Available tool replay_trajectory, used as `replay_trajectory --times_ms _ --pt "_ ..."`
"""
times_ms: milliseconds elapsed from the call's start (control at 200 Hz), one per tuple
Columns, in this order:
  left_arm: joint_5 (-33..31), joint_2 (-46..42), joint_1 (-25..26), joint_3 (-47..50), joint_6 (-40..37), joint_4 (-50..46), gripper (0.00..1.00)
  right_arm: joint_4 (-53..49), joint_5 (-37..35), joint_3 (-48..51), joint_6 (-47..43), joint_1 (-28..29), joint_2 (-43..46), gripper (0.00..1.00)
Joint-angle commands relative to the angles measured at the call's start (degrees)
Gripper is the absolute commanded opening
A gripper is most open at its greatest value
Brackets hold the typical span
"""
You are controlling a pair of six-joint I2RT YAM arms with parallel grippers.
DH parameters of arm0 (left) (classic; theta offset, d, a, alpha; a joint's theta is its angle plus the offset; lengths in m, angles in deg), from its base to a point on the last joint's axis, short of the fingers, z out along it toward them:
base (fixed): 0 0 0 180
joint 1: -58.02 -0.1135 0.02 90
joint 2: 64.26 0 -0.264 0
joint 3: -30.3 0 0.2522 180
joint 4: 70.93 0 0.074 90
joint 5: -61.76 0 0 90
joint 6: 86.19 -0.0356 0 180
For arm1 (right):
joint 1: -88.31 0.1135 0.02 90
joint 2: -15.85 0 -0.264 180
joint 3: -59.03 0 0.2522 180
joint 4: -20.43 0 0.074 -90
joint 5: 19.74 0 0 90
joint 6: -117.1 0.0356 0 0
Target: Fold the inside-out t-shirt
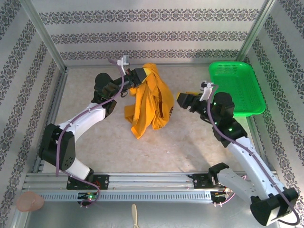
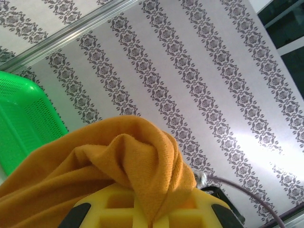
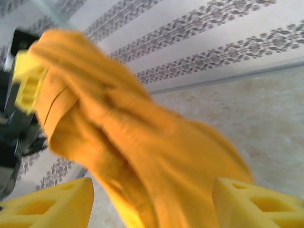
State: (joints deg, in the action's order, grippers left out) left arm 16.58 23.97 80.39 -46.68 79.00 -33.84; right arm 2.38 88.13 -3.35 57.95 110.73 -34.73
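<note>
You held the shirt [image 1: 151, 102] bunched, hanging from the left tool [image 1: 142, 75] clamped on its top above the tabletop's [image 1: 104, 142] back, while the right tool [image 1: 180, 100] stood wide just beside it; this looked like unbunching, so next you needed a fresh right-side grip.

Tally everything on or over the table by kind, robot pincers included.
Orange t-shirt: 1
Green basket: 1
Pincers: 2 (left pincer shut on the t-shirt, right pincer open)
Total: 4
</note>
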Motion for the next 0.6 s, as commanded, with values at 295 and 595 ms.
replay_trajectory --times_ms 295,595 --pt "-1.4 -5.1 0.8 -2.4 -0.2 0.6 0.0 1.0 -16.2 -5.2 -9.2 10.6 -15.4 0.72" --pt "-7.2 -6.7 -0.7 2.3 -2.9 -7.4 0.0 -5.0 -8.1 -14.2 -9.6 6.3 -12.4 0.0"
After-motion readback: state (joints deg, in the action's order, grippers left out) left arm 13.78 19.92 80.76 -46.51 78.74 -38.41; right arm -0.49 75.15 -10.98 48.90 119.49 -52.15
